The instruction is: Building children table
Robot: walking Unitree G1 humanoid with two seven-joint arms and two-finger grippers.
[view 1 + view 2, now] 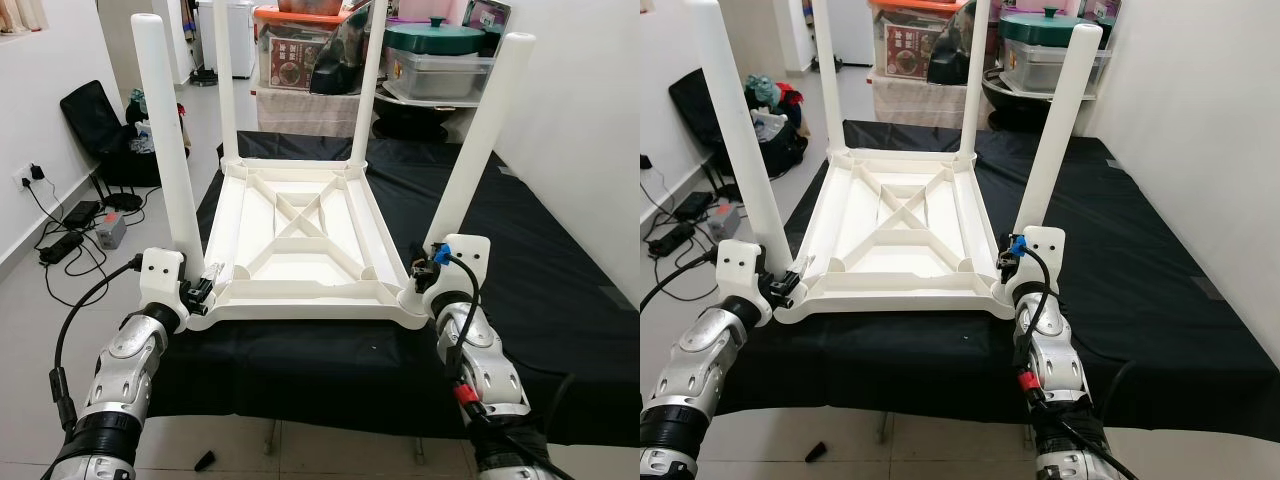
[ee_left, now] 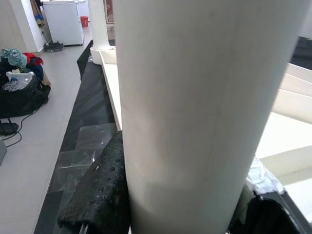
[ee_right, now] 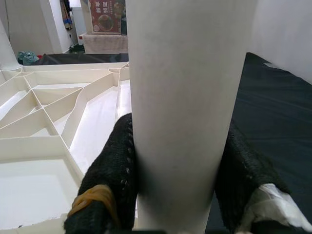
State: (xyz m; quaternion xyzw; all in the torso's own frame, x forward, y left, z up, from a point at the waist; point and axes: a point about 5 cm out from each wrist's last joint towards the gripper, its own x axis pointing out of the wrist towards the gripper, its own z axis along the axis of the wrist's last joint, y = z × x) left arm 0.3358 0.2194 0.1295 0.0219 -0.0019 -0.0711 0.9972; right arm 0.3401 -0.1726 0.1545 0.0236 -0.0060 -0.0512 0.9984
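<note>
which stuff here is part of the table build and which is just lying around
Job: upturned white table, near left leg in left gripper, near right leg in right gripper.
Lying about: black bag, power strip, storage boxes.

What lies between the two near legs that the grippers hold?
Between the left near leg and right near leg, the head views show the upturned tabletop's ribbed underside and near edge.

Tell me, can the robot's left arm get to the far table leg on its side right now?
Probably not. The left gripper is busy, its jaws closed around the near left leg of the upside-down table. The far left leg stands at the opposite corner, beyond it.
</note>
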